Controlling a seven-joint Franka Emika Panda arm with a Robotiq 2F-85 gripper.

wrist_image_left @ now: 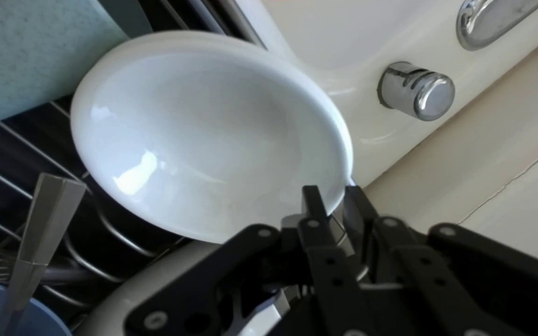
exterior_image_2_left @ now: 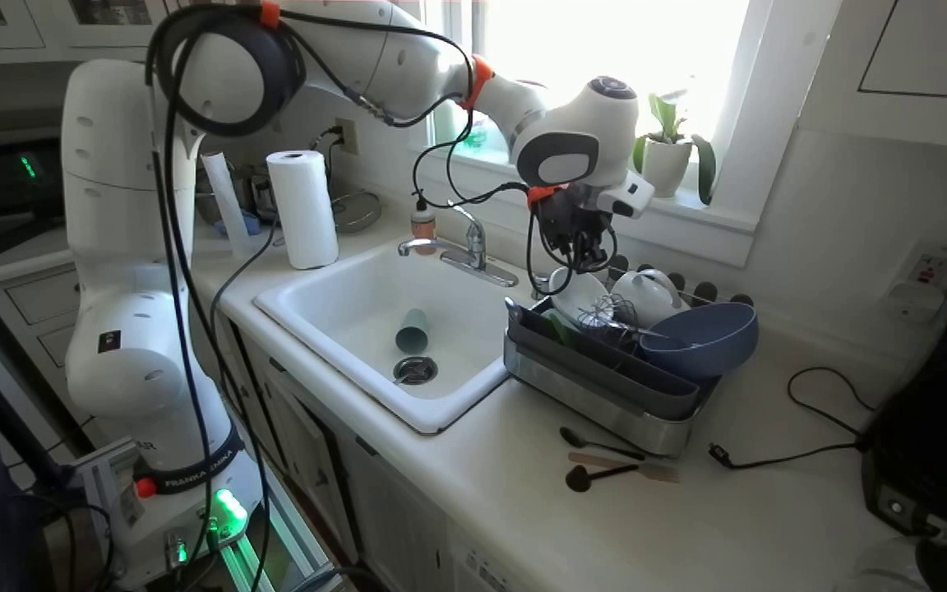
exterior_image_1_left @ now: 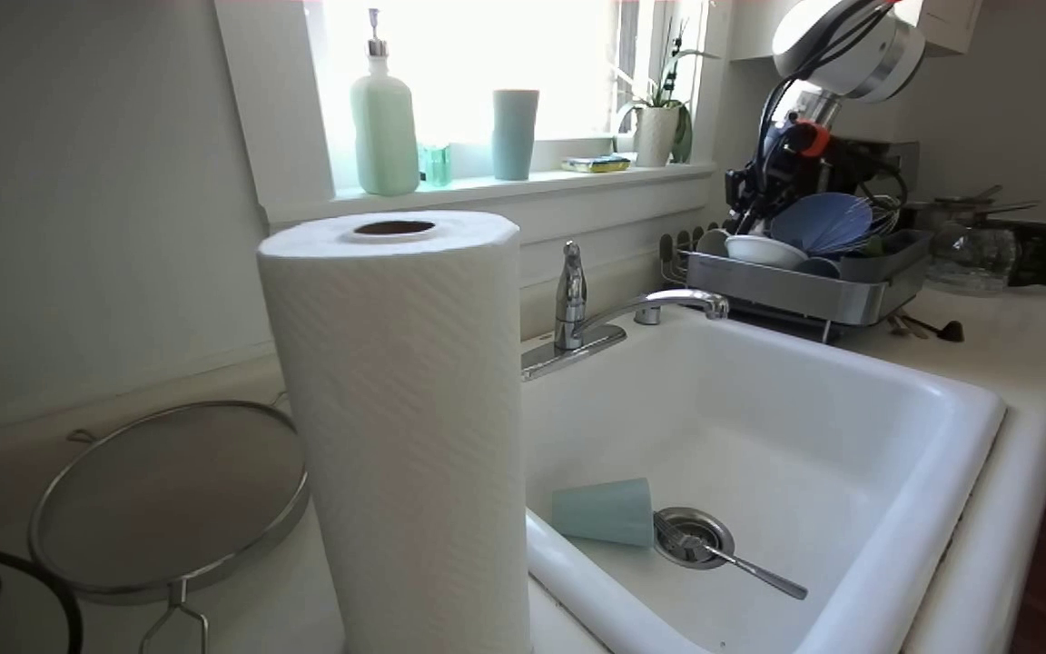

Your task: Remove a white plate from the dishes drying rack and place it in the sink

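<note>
Small, round, glossy white plate (wrist_image_left: 208, 135): tilted in the silver-grey metal dishes drying rack (exterior_image_2_left: 588, 396), beneath the gripper (wrist_image_left: 334, 193). Rim lies between the fingers (wrist_image_left: 314, 205); the lift presumably turns on this. Fingers slightly apart; clamped or not, cannot tell. Rack also holds slate-blue round bowl (exterior_image_2_left: 699, 345), metal-wire whisk (exterior_image_2_left: 605, 312). Rectangular white ceramic sink (exterior_image_1_left: 814, 409), from the gripper toward the white robot base (exterior_image_2_left: 165, 514): pale teal cup (exterior_image_1_left: 603, 513) on its side, metal fork (exterior_image_1_left: 750, 565) across chrome drain ring (exterior_image_1_left: 715, 527).
</note>
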